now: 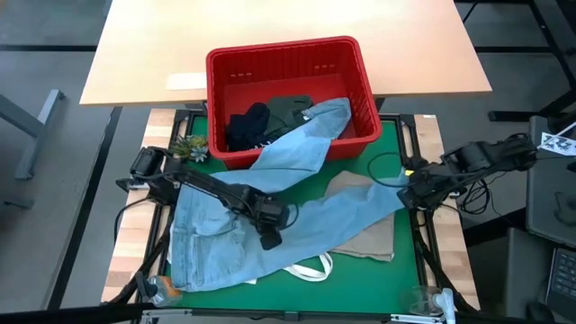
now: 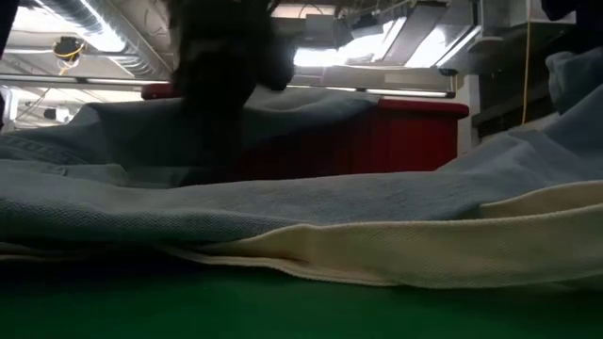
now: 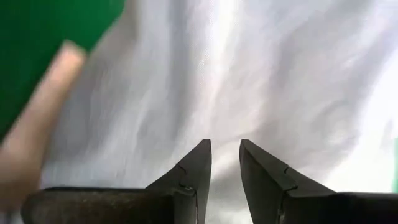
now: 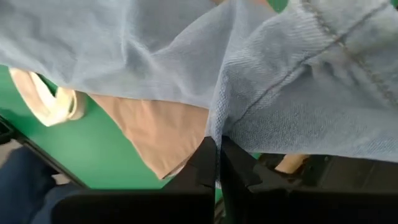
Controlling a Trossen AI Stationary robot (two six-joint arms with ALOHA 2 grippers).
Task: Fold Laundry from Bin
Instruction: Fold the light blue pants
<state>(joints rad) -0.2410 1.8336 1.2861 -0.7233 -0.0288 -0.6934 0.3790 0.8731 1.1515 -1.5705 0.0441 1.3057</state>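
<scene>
— Where were the jeans (image 1: 270, 193) at that point?

— Spread across the green mat (image 1: 360, 279): the waist end lay toward the mat's front left corner, one leg ran up over the rim of the red bin (image 1: 355, 67) at the mat's far edge, and the other leg stretched toward the right edge. Dark garments (image 1: 270, 117) lay inside the bin.

— And the right gripper (image 4: 217, 162)?

— At the right edge of the mat, its fingers pinched tight on a fold of the denim at the end of that leg.

— The left gripper (image 3: 225, 163)?

— Down over the middle of the jeans, its tips a narrow gap apart and pointing at the cloth. No cloth sat between them.

— Anything under the jeans?

— A beige cloth (image 4: 165, 134) near the front right, and a white bag strap (image 1: 310, 268) showing at the front edge.
</scene>
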